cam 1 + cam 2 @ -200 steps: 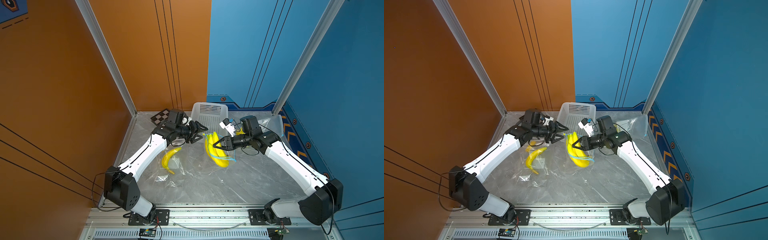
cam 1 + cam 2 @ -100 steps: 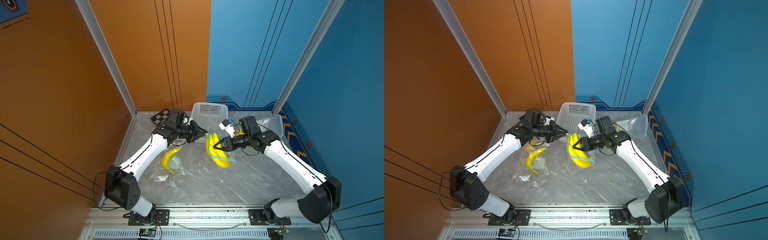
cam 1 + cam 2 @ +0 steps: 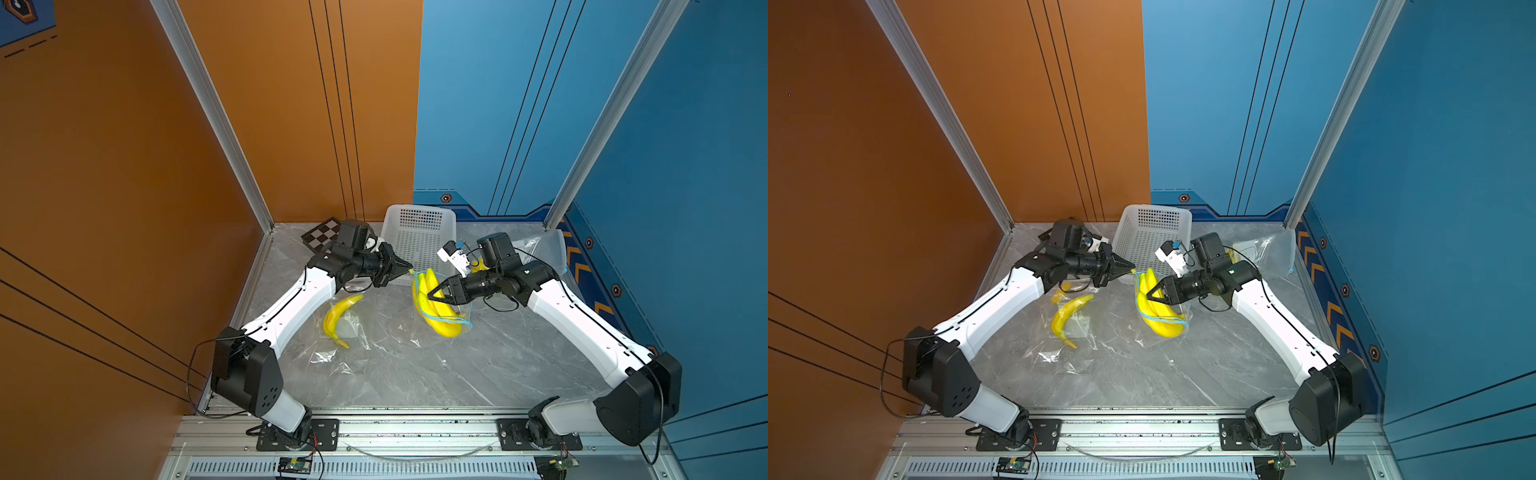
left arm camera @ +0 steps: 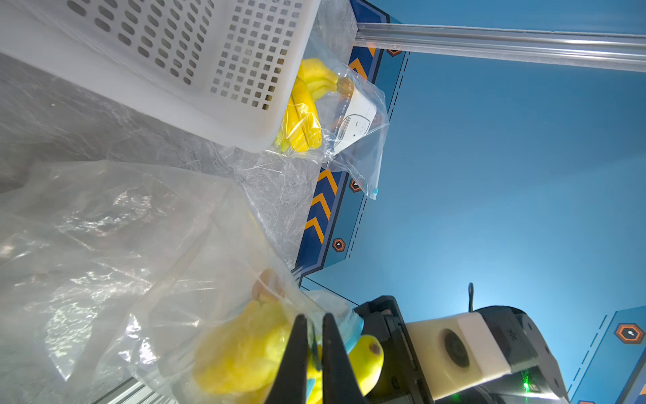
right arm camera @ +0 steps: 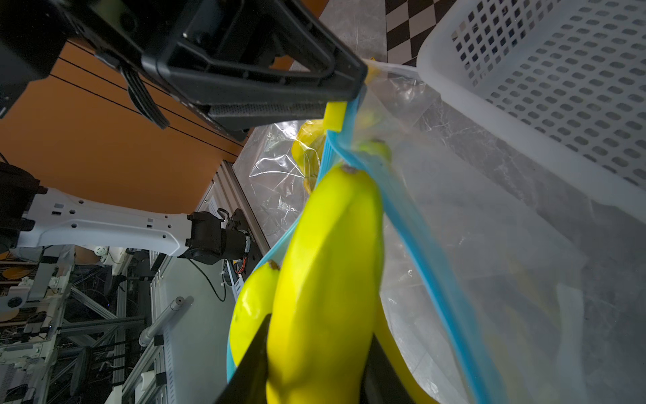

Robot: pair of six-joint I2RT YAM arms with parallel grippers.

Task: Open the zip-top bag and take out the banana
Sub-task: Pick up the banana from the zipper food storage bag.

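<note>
Two steps look done, judging from how things lie: the bag's mouth is open and the fruit is gripped. Left of the white perforated plastic basket, yellow bananas lie in a clear bag on the grey marbled desk. Just in front of the basket's left corner, the left gripper has its fingers clenched on the top corner of the clear zip-top bag with a blue seal strip, beside its yellow slider tab. The strip loops wide around the bunch of yellow bananas, whose ends poke out past it. In front of the basket's right side, the right gripper has its fingers clamped on either side of a banana in that bunch. What remains, I judge, is drawing the bunch clear while the left side anchors the bag. Right of the basket, another clear bag holding bananas lies apart from both arms.
</note>
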